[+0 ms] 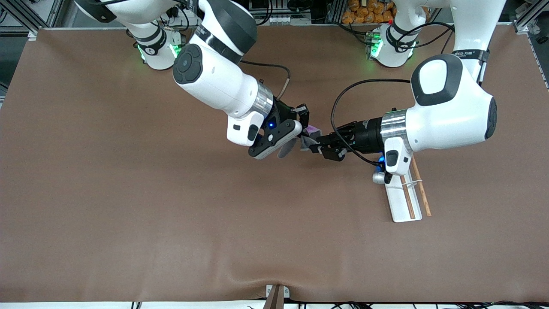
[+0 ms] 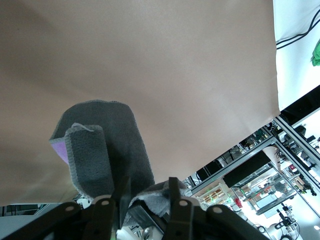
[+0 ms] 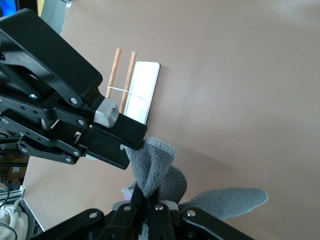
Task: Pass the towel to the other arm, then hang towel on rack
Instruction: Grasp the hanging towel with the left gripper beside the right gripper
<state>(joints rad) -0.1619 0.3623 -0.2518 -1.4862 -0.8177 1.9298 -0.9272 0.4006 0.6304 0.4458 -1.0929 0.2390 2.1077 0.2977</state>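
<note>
The towel (image 1: 309,136) hangs in the air over mid worktop (image 1: 128,193), pinched in the right tool (image 1: 303,115). The left tool (image 1: 314,146) has its fingers around the cloth's other end; whether they grip yet I cannot tell. It should clamp firmly before the right lets go. The rack (image 1: 407,198) lies under the left arm, near its wrist, so lift clear
</note>
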